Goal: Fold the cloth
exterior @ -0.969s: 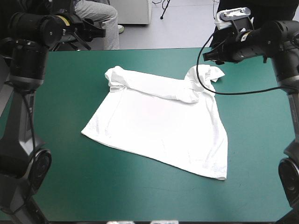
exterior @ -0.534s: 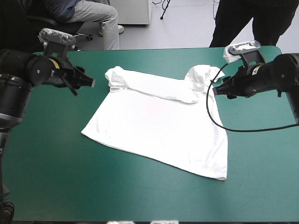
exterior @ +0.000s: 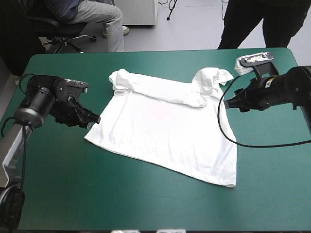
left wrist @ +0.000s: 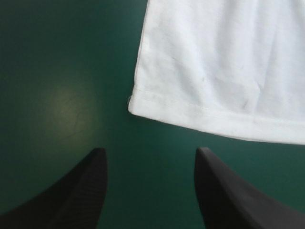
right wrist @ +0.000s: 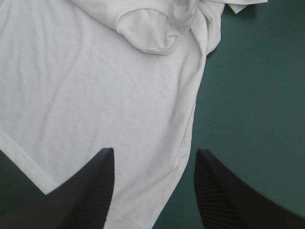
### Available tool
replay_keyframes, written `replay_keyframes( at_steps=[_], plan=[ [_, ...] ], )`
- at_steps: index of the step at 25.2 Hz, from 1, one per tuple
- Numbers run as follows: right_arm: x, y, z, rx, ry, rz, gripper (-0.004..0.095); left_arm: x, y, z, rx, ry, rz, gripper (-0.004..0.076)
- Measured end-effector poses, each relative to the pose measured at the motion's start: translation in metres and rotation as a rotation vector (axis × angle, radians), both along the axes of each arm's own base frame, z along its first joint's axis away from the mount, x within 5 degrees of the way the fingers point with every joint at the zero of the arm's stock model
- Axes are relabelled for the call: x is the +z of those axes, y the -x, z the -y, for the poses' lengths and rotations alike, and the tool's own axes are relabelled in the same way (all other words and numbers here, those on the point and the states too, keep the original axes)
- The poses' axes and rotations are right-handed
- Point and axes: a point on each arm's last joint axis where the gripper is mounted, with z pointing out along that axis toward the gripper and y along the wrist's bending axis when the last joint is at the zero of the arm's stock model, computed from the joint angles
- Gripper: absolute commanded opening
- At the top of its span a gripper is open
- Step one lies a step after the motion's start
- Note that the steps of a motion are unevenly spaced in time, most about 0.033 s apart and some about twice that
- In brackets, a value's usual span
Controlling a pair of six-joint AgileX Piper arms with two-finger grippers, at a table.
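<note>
The white T-shirt [exterior: 167, 131] lies spread on the teal-green cover, its upper part and both sleeves rolled over into a crumpled band along the far side. My left gripper [exterior: 95, 120] hovers near the shirt's near-left hem corner [left wrist: 136, 102], which lies just ahead of its open fingers [left wrist: 78, 191]. My right gripper [exterior: 224, 103] hovers open at the shirt's right side edge [right wrist: 190, 124], below the bunched right sleeve [right wrist: 190, 19]. Neither gripper holds anything.
Bare teal-green cover [exterior: 97, 189] surrounds the shirt on the near side and to both sides. The table's far edge [exterior: 160, 51] runs behind the rolled band.
Both arms came down from a raised pose at the far corners. The left gripper swung in and down toward the shirt's left hem corner; the right moved mostly level and is still high above its right edge. The shirt has not moved.
</note>
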Motion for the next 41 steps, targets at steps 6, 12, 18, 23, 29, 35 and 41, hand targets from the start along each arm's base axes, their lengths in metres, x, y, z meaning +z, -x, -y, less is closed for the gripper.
replay_keyframes(
  at_steps=[6,12,18,23,29,35,41],
  plan=[
    [0.000,0.000,0.000,0.000,0.000,0.001,0.0435,-0.071,-0.035,0.004,-0.020,-0.047,-0.198,0.0405],
    [0.000,0.000,0.000,0.000,0.000,0.001,0.0435,-0.106,-0.051,0.004,-0.028,-0.070,-0.249,0.0366],
    [-0.006,0.000,-0.001,0.008,-0.011,-0.024,0.0435,-0.108,-0.052,0.008,-0.017,-0.029,-0.267,-0.0011],
    [-0.026,0.008,-0.006,0.026,-0.008,-0.091,0.0375,-0.108,-0.051,0.010,-0.014,-0.016,-0.273,-0.0014],
    [-0.052,0.039,-0.019,0.066,0.085,-0.152,0.0360,-0.108,-0.051,0.010,-0.014,-0.014,-0.273,-0.0015],
    [-0.090,0.056,-0.034,0.089,0.186,-0.251,0.0468,-0.108,-0.051,0.010,-0.013,-0.013,-0.275,-0.0017],
    [-0.121,0.062,-0.034,0.059,0.215,-0.327,0.0661,-0.107,-0.051,0.010,-0.028,-0.008,-0.276,-0.0017]
  ],
)
